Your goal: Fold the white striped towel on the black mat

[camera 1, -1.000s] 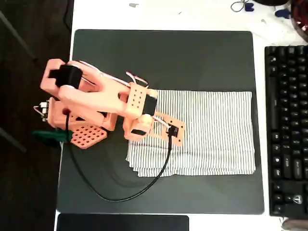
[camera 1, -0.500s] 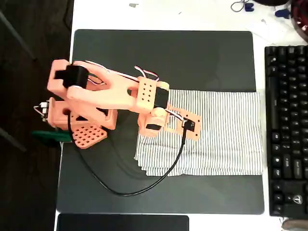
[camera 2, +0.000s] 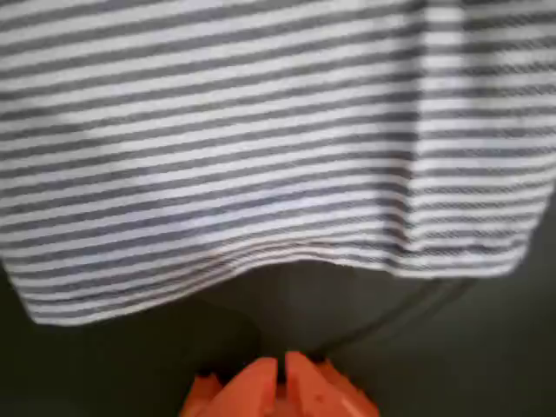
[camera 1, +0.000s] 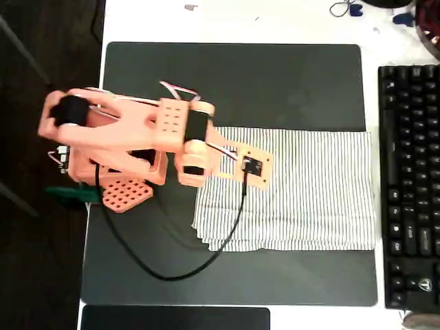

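The white striped towel (camera 1: 302, 192) lies flat on the right half of the black mat (camera 1: 234, 82), with its layered edges fanned out at the lower left corner. Its right edge reaches the mat's right border. In the overhead view my orange gripper (camera 1: 195, 168) hangs over the towel's left edge. The wrist view puts the towel's (camera 2: 261, 139) edge just ahead of my gripper (camera 2: 280, 382). Its orange fingertips are pressed together above bare mat (camera 2: 104, 365), with nothing between them.
A black keyboard (camera 1: 410, 185) runs along the mat's right side, close to the towel. My black cable (camera 1: 199, 268) loops over the mat's lower left. A dark flat object (camera 1: 175, 318) lies below the mat. Small clutter (camera 1: 350, 8) sits at the top right.
The towel first slid a little to the right with the arm. The arm has since drawn back to the left, and the towel stayed where it was.
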Controlling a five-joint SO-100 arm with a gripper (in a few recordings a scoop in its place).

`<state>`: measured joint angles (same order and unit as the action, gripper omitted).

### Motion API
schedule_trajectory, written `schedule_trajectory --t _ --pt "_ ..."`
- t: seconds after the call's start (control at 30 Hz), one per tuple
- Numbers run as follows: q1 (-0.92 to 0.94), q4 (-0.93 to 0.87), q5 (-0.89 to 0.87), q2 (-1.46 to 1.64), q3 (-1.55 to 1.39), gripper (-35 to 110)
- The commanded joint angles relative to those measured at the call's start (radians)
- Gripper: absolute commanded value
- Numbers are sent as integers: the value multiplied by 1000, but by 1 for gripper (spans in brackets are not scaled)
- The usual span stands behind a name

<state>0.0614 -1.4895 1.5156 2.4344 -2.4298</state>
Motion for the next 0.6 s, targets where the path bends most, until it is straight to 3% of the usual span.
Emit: schedule_trajectory --t 0.0,0.4,0.57 --pt "-44 9 -5 129 -58 0" --pt "-89 244 -32 560 -390 0" --pt "-98 252 -15 693 -482 0"
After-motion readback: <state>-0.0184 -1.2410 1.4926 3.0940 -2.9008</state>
